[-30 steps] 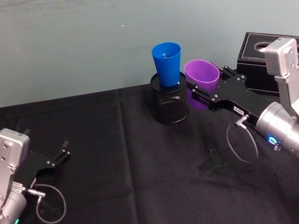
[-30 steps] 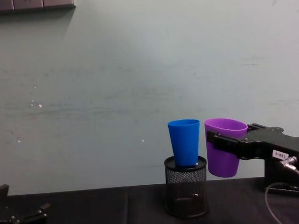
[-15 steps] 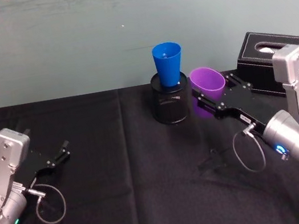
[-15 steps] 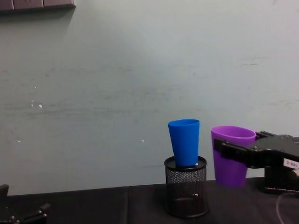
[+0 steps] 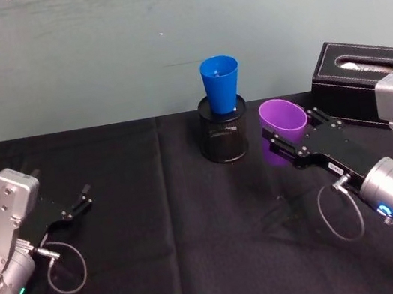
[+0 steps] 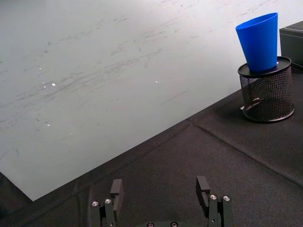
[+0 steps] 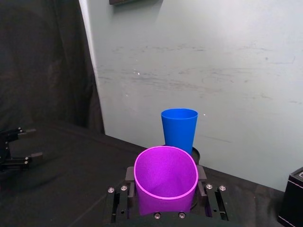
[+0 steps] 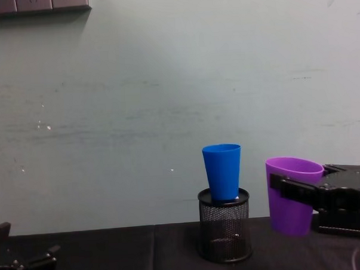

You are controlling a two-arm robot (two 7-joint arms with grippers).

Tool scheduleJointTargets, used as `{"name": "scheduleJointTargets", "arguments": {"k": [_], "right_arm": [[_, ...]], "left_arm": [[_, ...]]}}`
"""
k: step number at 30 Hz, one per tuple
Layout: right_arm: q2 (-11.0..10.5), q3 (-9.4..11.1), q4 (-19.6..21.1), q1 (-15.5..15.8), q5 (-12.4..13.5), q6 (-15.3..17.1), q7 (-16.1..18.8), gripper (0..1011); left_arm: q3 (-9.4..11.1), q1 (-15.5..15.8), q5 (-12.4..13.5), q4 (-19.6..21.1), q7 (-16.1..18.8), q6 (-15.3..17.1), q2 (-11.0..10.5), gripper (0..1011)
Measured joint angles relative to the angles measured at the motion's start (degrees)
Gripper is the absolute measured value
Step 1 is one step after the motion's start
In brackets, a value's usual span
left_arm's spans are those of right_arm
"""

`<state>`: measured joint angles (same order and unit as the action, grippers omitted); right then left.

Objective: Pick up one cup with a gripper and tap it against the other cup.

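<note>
Right gripper [image 5: 281, 141]: jaws clamping the purple cup [image 5: 282, 116], holding it upright.
Blue cup [image 5: 221, 85]: sitting in the mesh holder [image 5: 224, 140], apart from the purple cup.
Left gripper [image 5: 82, 199]: idling at left, jaws wide.

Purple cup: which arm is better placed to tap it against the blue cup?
Right. The right gripper is shut on the purple cup, close beside the blue cup; the left gripper sits open, far from both.

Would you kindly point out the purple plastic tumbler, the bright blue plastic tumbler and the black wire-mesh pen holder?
purple plastic tumbler [image 8: 289, 218]: chest view, lower side wall.
bright blue plastic tumbler [image 8: 223, 172]: chest view, mid side wall.
black wire-mesh pen holder [image 8: 224, 227]: chest view, front mesh wall.
</note>
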<state>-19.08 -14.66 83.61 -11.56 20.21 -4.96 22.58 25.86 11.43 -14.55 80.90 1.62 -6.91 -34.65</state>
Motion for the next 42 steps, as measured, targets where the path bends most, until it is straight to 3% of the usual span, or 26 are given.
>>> {"name": "scheduleJointTargets", "arguments": {"k": [12, 42], "right_arm": [[-2.09, 0.7, 3.51, 3.2, 0.14, 0.0, -0.4, 731], [-1.94, 0.62, 3.37, 3.07, 0.09, -0.1, -0.36, 731]], "left_arm": [[0.0, 0.0, 0.0, 0.0, 0.0, 0.0, 0.0, 1011], [0.0, 0.0, 0.0, 0.0, 0.0, 0.0, 0.0, 1011]]}}
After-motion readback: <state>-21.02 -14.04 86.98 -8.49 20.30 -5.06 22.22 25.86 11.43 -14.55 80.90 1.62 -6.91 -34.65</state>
